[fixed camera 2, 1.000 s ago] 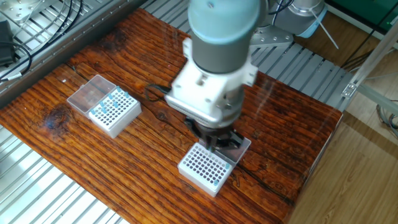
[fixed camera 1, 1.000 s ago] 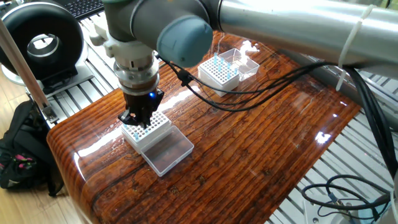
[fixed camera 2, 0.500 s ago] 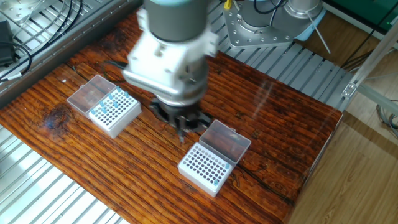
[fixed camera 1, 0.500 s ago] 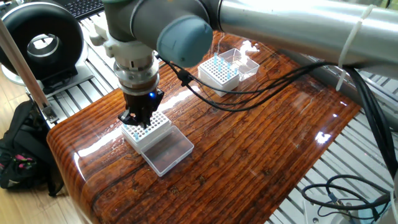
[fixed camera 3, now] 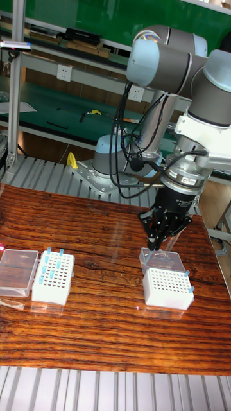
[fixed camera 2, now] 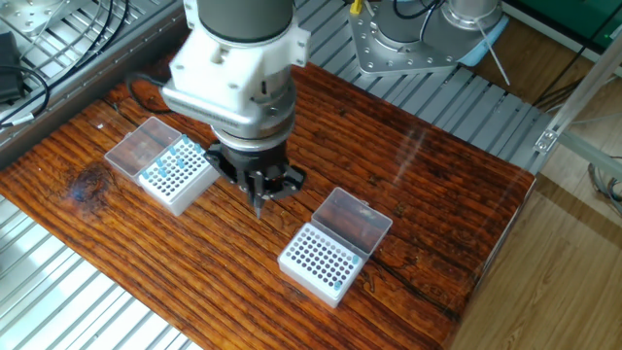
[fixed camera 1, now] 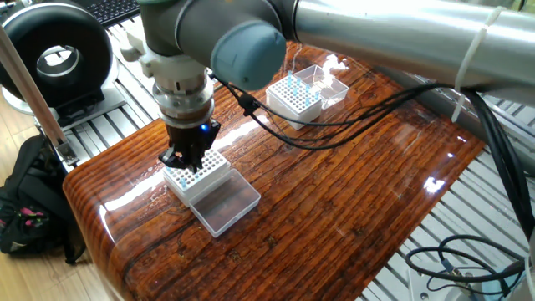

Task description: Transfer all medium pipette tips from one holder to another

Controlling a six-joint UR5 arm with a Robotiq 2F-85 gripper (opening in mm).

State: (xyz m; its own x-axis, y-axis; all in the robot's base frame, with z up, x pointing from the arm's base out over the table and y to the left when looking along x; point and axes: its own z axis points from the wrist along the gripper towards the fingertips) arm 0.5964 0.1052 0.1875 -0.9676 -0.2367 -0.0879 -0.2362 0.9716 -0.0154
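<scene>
In the tall fixed view, most medium pipette tips (fixed camera 3: pixel 51 264) stand in the left tip rack (fixed camera 3: pixel 52 282); only a couple sit at the right tip rack's (fixed camera 3: pixel 167 289) edge, so the transfer looks nearly done; behind, the gripper (fixed camera 3: pixel 154 244) hovers with fingers drawn narrow, and I cannot tell whether it carries a tip.

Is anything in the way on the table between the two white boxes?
No. Between the holder with the blue tips and the other holder there is only bare wooden table. Just the gripper hangs over that gap.
</scene>
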